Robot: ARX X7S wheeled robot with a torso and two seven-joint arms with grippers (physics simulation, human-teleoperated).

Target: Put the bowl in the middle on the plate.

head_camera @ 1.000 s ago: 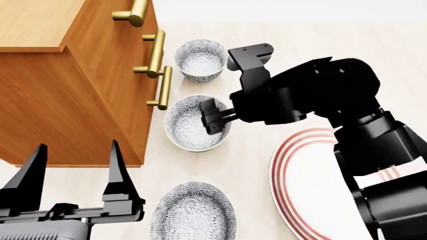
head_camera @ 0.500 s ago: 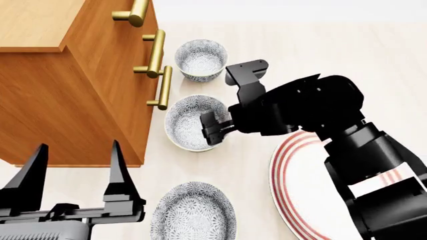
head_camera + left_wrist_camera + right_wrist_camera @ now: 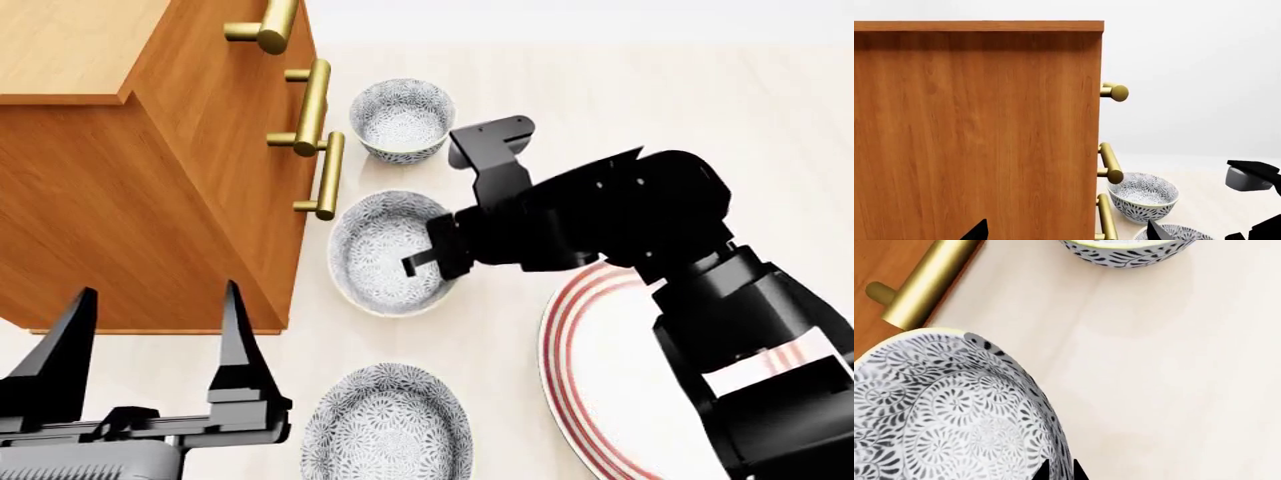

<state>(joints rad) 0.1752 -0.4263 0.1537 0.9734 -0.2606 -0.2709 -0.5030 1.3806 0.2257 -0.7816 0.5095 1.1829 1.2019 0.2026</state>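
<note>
Head view: my right gripper (image 3: 430,252) pinches the three-o'clock rim of the middle floral grey-blue bowl (image 3: 380,255), forearm reaching over the red-ringed white plate (image 3: 587,400); my left gripper (image 3: 147,345) hangs spread.

A pale wooden floor (image 3: 601,110) carries everything. On it sit three patterned bowls: the far bowl (image 3: 400,120), the middle bowl (image 3: 380,255) and the near bowl (image 3: 387,420). A red-ringed plate (image 3: 587,380) and a wooden dresser (image 3: 147,200) rest there too.

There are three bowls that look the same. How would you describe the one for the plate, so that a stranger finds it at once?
Start from the wooden cabinet with brass handles; three patterned bowls lie in a row along its front. The bowl to pick is the middle one of the row, beside the lowest handle. Unlike its two neighbours, it has the right gripper at its rim, on the side toward the red-ringed plate.
</note>
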